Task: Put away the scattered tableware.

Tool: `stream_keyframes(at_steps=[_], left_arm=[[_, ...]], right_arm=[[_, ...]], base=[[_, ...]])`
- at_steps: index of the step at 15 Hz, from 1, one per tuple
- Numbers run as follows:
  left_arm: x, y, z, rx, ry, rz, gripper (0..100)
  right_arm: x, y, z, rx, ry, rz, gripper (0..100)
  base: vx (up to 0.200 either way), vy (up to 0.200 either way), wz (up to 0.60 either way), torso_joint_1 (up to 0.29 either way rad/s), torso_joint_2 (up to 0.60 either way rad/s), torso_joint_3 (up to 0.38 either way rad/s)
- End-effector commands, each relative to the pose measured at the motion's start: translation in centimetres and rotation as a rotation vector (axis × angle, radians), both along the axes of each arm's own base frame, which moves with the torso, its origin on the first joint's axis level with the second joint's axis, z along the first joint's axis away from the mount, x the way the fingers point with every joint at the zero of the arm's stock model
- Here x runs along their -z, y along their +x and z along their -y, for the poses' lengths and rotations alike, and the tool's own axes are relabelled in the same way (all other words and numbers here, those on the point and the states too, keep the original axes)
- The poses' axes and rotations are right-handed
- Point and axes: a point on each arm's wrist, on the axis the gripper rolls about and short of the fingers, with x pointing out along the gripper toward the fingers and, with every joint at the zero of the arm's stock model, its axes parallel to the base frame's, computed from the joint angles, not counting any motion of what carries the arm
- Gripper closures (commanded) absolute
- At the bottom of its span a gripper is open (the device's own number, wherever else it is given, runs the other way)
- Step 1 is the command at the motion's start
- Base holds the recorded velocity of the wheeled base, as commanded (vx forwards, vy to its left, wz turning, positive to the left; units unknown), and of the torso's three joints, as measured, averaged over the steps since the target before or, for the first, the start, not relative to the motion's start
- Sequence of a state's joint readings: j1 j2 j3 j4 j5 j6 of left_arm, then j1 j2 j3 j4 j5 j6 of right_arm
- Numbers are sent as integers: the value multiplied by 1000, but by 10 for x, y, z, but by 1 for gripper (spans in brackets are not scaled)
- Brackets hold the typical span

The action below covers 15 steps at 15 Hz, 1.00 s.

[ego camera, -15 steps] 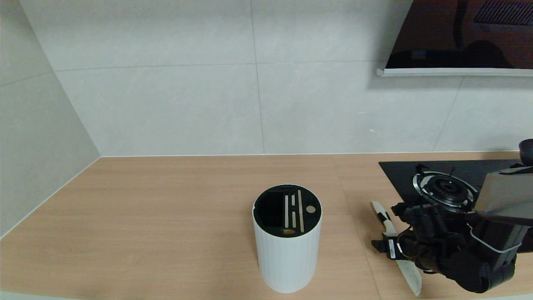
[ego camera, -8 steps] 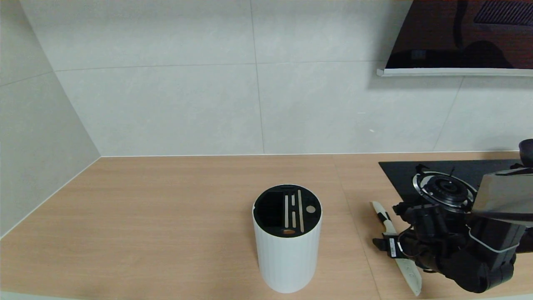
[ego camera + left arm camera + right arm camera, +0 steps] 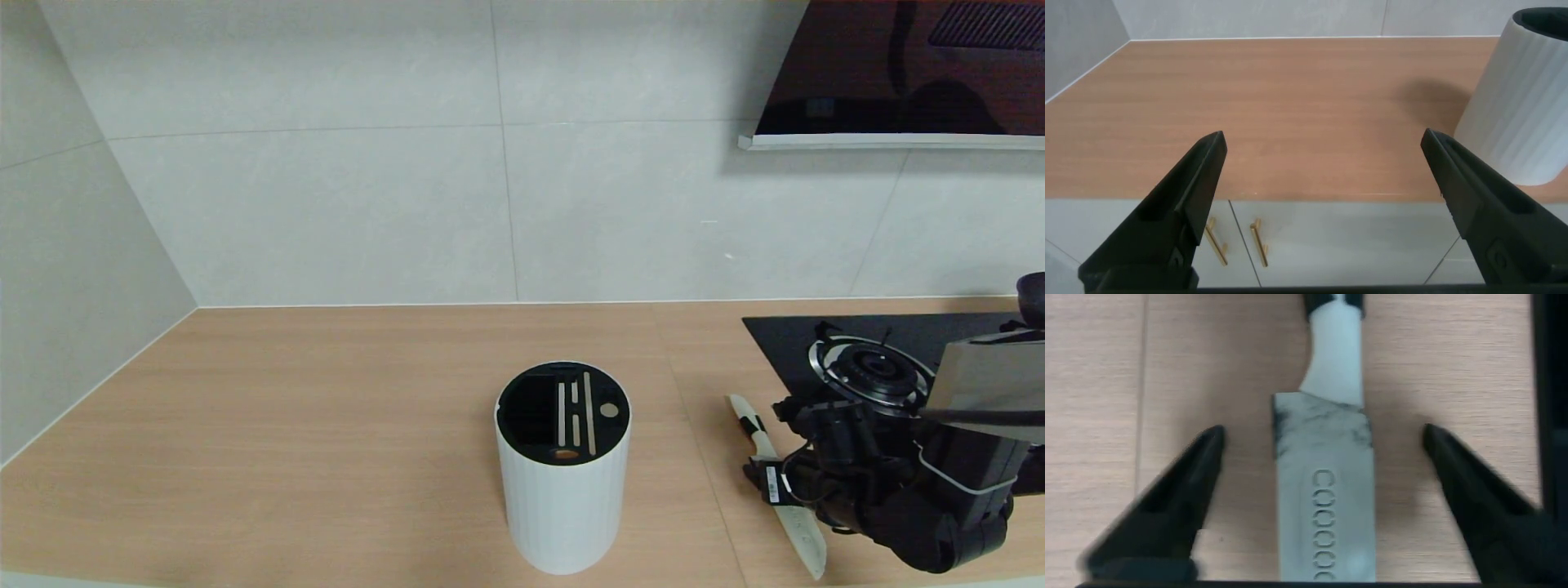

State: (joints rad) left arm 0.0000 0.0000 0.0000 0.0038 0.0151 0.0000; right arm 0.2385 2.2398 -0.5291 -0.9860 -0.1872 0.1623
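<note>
White knife [image 3: 1327,457] lies flat between the right gripper's [image 3: 1319,437] spread fingers; pinching the thin blade could make it slip or skid along the counter [image 3: 1110,392].

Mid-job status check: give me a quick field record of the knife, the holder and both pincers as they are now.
knife: lying flat on the counter, between holder and hob, not gripped
holder: white cylinder, upright, no knife in its slotted top
right pincer: open, fingers either side of the blade near the handle
left pincer: open, holding nothing, by the counter's front edge
stowed: nothing yet
</note>
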Motion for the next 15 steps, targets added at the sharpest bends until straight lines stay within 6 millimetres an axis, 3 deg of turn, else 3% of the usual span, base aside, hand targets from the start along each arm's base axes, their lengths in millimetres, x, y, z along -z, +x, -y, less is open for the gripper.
stream_keyframes(at_steps=[1, 6, 8, 10, 14, 15], left_arm=[[0, 0, 0, 0, 0, -2, 0], [0, 0, 0, 0, 0, -1, 0], [0, 0, 0, 0, 0, -1, 0], [0, 0, 0, 0, 0, 1, 0], [0, 0, 0, 0, 0, 1, 0], [0, 0, 0, 0, 0, 1, 0]], right_arm=[[1, -1, 0, -3, -1, -6, 100], [2, 0, 0, 10, -16, -5, 100], [-6, 1, -1, 15, -10, 24, 100], [-28, -2, -1, 15, 4, 87, 100], [-93, -22, -3, -9, 53, 268, 100], [-98, -25, -2, -9, 55, 280, 100]], base=[[0, 0, 0, 0, 0, 0], [0, 0, 0, 0, 0, 0], [0, 0, 0, 0, 0, 0], [0, 0, 0, 0, 0, 0], [0, 0, 0, 0, 0, 0], [0, 0, 0, 0, 0, 0]])
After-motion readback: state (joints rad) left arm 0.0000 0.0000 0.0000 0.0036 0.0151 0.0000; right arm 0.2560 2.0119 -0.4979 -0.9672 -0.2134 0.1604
